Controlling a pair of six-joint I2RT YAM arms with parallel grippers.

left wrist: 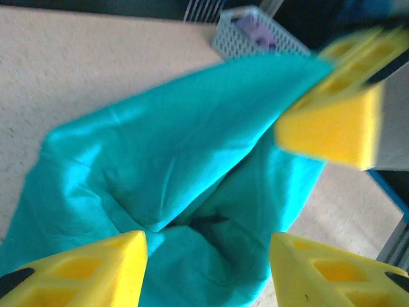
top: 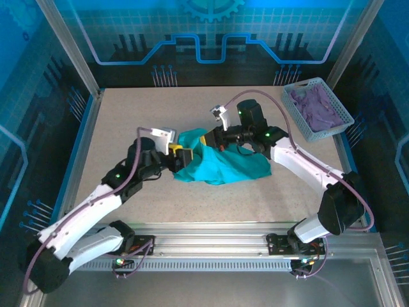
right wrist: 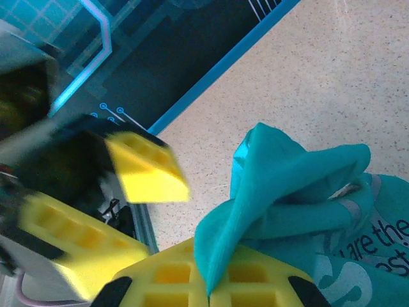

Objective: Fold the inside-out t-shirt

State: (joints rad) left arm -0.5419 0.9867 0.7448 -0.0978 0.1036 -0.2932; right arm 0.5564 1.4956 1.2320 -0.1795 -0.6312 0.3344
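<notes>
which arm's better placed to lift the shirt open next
Probably right: the right end effector is shut on a fold of the t-shirt, while the left end effector is open over the fabric, gripping nothing.

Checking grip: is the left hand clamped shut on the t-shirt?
No, the left hand is open, its fingers wide apart over the t-shirt.
</notes>
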